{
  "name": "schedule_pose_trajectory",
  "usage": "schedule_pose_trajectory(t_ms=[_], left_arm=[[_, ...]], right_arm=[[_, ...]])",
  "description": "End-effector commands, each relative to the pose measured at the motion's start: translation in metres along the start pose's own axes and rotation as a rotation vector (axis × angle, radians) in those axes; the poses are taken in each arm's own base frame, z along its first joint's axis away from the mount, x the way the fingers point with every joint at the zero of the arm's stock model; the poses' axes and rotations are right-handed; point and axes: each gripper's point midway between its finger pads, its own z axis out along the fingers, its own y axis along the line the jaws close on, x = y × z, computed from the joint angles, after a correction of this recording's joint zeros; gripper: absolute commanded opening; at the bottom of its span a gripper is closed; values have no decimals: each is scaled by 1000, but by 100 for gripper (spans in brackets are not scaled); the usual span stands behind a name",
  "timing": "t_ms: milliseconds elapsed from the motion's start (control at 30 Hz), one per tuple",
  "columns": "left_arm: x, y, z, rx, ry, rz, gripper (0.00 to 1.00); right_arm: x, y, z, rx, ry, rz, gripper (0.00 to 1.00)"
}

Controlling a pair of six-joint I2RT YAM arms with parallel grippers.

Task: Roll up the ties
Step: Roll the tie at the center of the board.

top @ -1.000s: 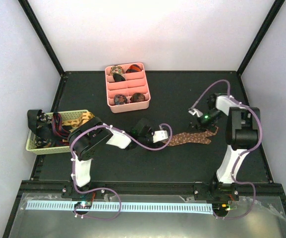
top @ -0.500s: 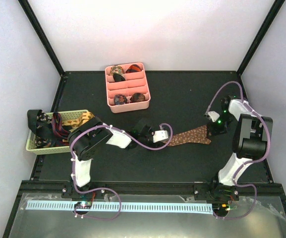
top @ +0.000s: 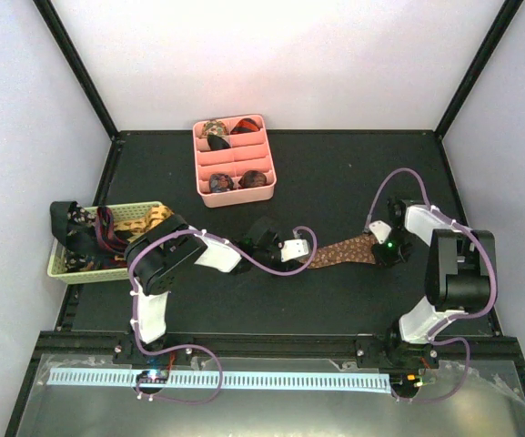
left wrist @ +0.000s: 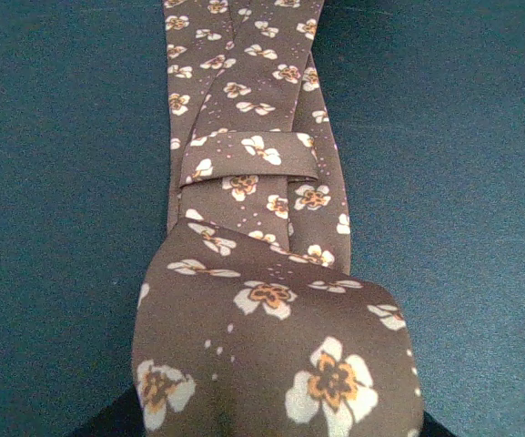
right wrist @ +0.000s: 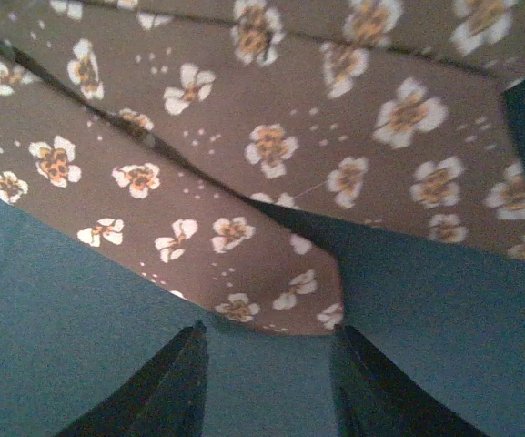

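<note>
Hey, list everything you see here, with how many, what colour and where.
brown tie: one, brown with white flowers, flat mid-table
pink tray: one, pink, far centre-left
rolled ties: about four, dark patterned, in the pink tray
basket: one, pale woven, left edge
loose ties: several, dark, red, orange, in the basket
table: one, black
left tool: one, black, gripping the brown tie's left end
right tool: one, black, open at the brown tie's right tip
</note>
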Motion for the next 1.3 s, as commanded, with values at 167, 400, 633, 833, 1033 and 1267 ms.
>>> schedule_pose_trajectory(t_ms=[167,400,633,833,1033,1267], left_arm=[[86,-17,-1,21,273,-100,25],[87,-17,-1,19,274,-100,25],[87,-17,-1,19,276,-98,25],[88,-17,-2,15,275,-101,25],[88,-17,-2,13,274,-101,25],[85,-18,-3,20,265,-88,25]], right_arm=[[-22,-4,4,43,-45,-56,9],[-38,-22,-27,132,-68,-173,2],[-61,-29,-33,86,-47,-242,10],[-55,-20,-16,-32,11,-284,27],[-72,-33,-10,-95,-19,-180,27],[-31,-37,11,-118,108,-152,27]])
